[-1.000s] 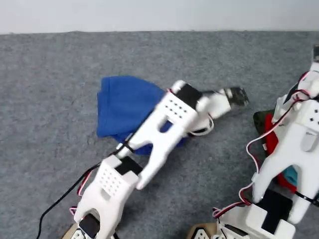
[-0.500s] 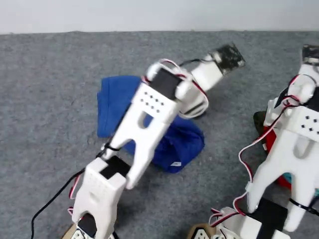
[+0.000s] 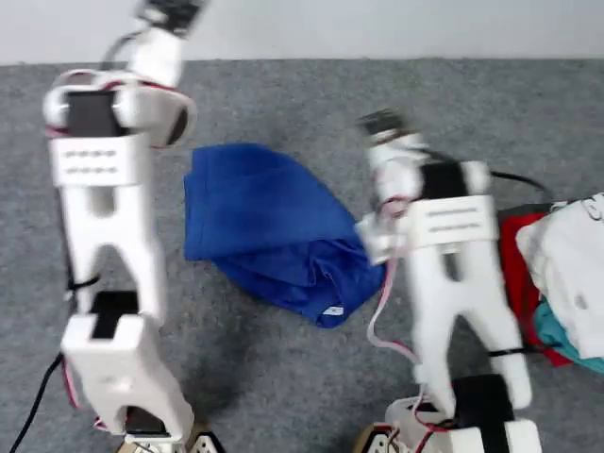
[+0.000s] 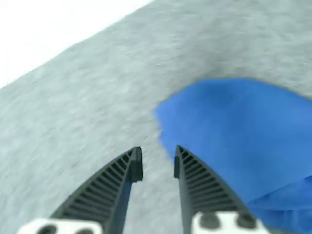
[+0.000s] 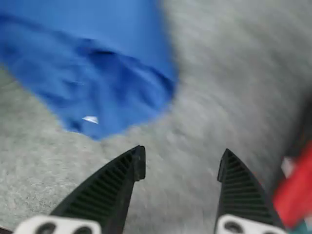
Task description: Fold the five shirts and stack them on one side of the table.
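Blue shirt (image 3: 274, 231) is seen crumpled on the grey table (image 3: 283, 377), just ahead of the left gripper (image 4: 158, 163), held slightly apart, and of the right gripper (image 5: 183, 163), spread wide and empty.

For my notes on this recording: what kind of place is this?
Likely a robotics lab bench: the left arm and right arm stand at a grey carpeted table with a blue shirt and a pile of shirts, a white wall behind.
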Controlling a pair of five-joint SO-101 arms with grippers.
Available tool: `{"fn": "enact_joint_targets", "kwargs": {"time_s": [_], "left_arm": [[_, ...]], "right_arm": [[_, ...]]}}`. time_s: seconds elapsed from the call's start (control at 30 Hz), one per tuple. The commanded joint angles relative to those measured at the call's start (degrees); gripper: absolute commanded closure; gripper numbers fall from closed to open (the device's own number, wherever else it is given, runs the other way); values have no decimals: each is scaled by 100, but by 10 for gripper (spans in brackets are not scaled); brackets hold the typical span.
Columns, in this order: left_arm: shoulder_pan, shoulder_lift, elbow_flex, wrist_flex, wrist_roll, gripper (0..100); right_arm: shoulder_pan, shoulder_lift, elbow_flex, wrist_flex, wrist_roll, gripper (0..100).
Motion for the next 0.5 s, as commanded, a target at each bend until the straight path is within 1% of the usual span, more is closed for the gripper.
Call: {"fn": "enact_joint_targets", "kwargs": {"time_s": [0.0,0.07,0.17,0.33,0.47], "left_arm": [[-316,-1187,708,114,44,893],[-299,-1749,1130,105,35,893],[-158,-2409,1552,88,26,893],[-149,-3297,1727,97,35,893],[-105,-3798,1736,97,44,893]], "right_arm": [[-980,-145,475,-804,44,750],[-1411,-145,756,-1235,44,750],[-1859,-136,1134,-1719,44,750],[-1930,-127,1881,-2457,44,750],[-1921,-4,2180,-2738,44,750]]}}
